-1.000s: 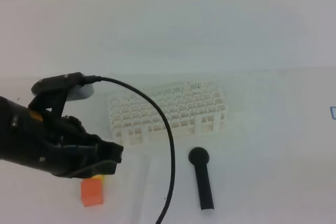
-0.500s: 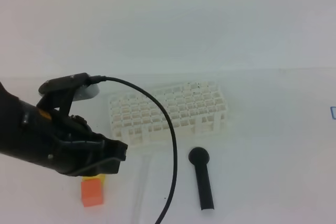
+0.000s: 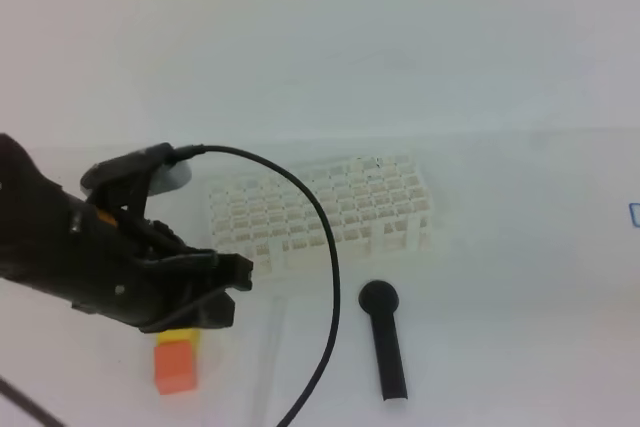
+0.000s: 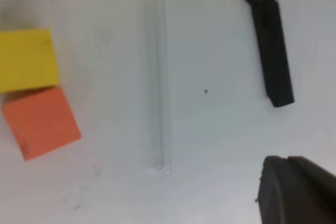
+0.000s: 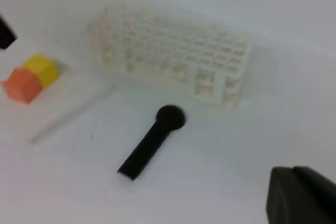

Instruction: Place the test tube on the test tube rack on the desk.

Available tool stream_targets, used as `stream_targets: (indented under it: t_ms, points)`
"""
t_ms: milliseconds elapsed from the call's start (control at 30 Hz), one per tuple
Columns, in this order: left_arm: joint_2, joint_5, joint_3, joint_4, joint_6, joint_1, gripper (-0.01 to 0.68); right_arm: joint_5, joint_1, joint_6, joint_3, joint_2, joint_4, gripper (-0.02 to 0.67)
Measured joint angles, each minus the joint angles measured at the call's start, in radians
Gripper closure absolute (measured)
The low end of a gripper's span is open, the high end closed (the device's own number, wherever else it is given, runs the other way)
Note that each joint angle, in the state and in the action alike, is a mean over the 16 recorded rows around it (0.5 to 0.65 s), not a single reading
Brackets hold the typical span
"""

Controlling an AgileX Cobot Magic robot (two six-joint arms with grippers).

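Left hand (image 3: 235, 287) (grip unreadable) has edged rightward toward test tube (image 4: 156, 72).

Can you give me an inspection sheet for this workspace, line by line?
Surface: white desk, a few tiny dark specks.
Job's things: test tube lying flat on the desk, not in the rack; test tube rack upright, no tube seen in it.
Clutter: black round-headed stick lying beside the tube; orange block touching yellow block.
Grippers: left gripper above the blocks, holding nothing, jaw state unclear; right gripper only a dark edge visible.
Cables: black cable arcing from the left arm across the rack.
Surroundings: plain white backdrop.
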Motion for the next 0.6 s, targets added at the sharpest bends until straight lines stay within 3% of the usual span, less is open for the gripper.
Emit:
stream_targets:
  t_ms: [267, 600]
  points:
    - [0.142, -0.024, 0.0, 0.129, -0.202, -0.102, 0.674, 0.064, 0.138, -0.169, -0.03, 0.119, 0.161, 0.65]
    - [0.296, -0.066, -0.001, 0.305, -0.479, -0.188, 0.645, 0.146, 0.193, -0.272, -0.114, 0.225, 0.234, 0.65]
